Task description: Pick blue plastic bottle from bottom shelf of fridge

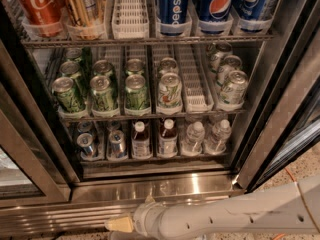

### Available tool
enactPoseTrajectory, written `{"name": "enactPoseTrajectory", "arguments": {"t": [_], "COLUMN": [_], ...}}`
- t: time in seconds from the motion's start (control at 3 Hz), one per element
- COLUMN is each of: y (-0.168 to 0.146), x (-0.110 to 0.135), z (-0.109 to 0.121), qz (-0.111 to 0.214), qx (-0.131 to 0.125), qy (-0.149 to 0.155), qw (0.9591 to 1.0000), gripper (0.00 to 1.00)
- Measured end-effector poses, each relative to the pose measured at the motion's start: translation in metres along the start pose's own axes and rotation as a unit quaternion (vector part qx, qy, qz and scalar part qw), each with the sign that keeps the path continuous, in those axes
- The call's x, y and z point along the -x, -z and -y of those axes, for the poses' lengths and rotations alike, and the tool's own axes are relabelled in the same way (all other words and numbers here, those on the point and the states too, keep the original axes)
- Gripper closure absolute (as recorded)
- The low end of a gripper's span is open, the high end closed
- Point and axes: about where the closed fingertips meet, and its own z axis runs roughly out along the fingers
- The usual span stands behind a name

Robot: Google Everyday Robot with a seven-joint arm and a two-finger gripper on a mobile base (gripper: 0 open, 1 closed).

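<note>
The fridge stands open in front of me. On its bottom shelf two small bottles with dark reddish-brown liquid, white caps and pale labels stand side by side, one left of the other. My gripper is at the bottom edge of the view, in front of the ribbed steel base panel. It points left and is well below and a little left of the bottles, outside the fridge. My white arm reaches in from the lower right.
Small silver cans stand left of the bottles and clear water bottles to their right. Green cans fill the rack above, Pepsi cans and a Coke can the top rack. The glass door hangs at right.
</note>
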Motion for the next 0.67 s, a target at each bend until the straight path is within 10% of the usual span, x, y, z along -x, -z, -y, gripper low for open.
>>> {"name": "enactPoseTrajectory", "arguments": {"t": [0.67], "y": [-0.008], "x": [0.048], "z": [0.03], "qz": [0.078], "qx": [-0.111], "qy": [0.007], "qw": [0.9907], "gripper": [0.0]}}
